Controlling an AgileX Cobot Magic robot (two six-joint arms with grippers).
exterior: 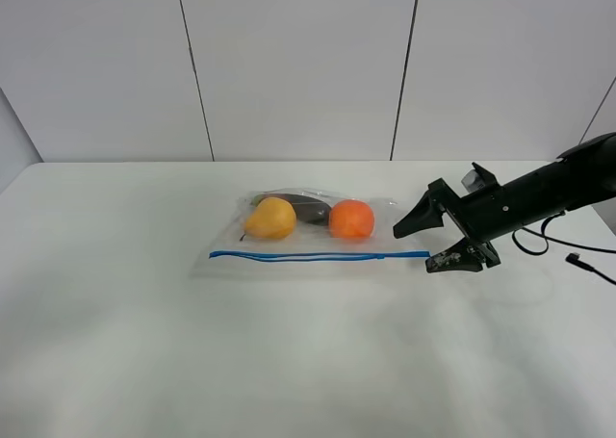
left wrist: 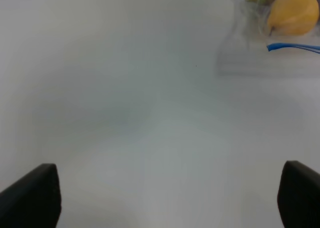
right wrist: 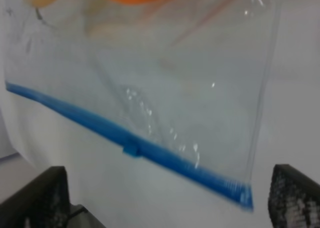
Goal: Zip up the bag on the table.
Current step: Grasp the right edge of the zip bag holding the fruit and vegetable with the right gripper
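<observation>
The clear bag lies flat on the white table with a yellow pear, an orange and a dark item inside. Its blue seal strip runs along the near edge. My right gripper is open, just at the strip's right end. In the right wrist view the strip with a small blue tab lies ahead of the open gripper. My left gripper is open over bare table, with the bag's left corner far ahead. The left arm is out of the exterior high view.
A black cable trails on the table in front of the right arm. A grey panelled wall stands behind the table's far edge. Bare tabletop lies in front of and to the left of the bag.
</observation>
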